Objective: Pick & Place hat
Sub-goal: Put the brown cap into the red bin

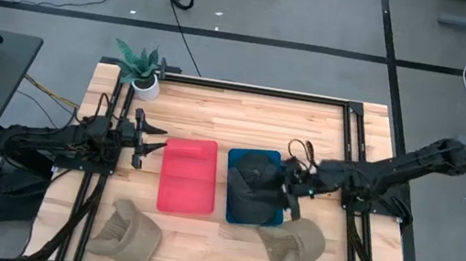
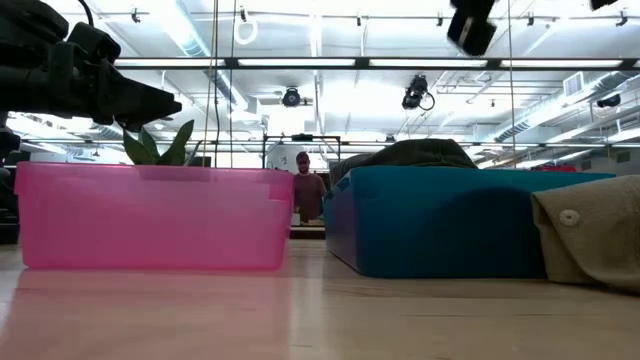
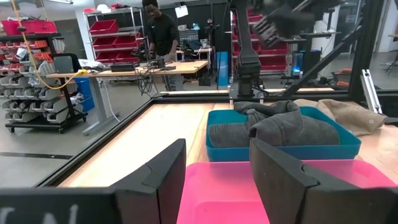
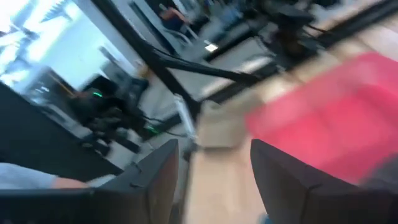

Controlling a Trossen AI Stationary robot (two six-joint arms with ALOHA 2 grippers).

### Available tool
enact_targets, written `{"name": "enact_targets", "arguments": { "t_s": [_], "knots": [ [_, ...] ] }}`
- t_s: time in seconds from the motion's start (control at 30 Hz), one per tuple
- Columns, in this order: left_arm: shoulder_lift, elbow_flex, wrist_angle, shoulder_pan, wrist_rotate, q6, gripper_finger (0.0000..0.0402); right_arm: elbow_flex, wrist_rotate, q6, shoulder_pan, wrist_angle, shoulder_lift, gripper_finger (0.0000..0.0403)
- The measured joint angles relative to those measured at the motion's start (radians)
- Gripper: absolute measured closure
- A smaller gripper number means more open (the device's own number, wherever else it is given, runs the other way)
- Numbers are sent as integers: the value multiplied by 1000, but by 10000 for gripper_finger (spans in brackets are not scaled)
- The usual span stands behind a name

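Note:
A dark grey hat (image 1: 254,175) lies bunched in the blue bin (image 1: 268,215). It also shows in the left wrist view (image 3: 280,124) and in the low view (image 2: 415,152). A pink bin (image 1: 187,175) stands to its left. One tan hat (image 1: 130,231) lies on the table near the front left, and another (image 1: 295,244) at the front right. My left gripper (image 1: 160,138) is open and empty, held above the pink bin's left edge (image 3: 217,155). My right gripper (image 1: 285,190) is open and empty over the blue bin's right side (image 4: 214,149).
A potted plant (image 1: 142,69) stands at the table's far left corner. Black rails (image 1: 352,139) run along the table's sides. There is bare wood between the bins and the far edge. A person (image 3: 160,31) stands in the room beyond the table.

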Motion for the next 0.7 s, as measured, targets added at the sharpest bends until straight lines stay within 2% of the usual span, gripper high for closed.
{"name": "enact_targets", "arguments": {
  "t_s": [0.07, 0.13, 0.43, 0.6, 0.7],
  "knots": [
    [0, 0, 0, 0, 0, 0, 220, 7, 41, 21, 50, 15, 0, 197],
    [0, 0, 0, 0, 0, 0, 220, 31, 92, 39, 98, -40, 0, 197],
    [0, 0, 0, 0, 0, 0, 220, 238, 311, 275, 280, -528, 12, 197],
    [0, 0, 0, 0, 0, 0, 220, 337, 330, 475, 348, -762, 76, 197],
    [0, 0, 0, 0, 0, 0, 220, 387, 274, 627, 376, -874, 145, 197]
  ]
}}
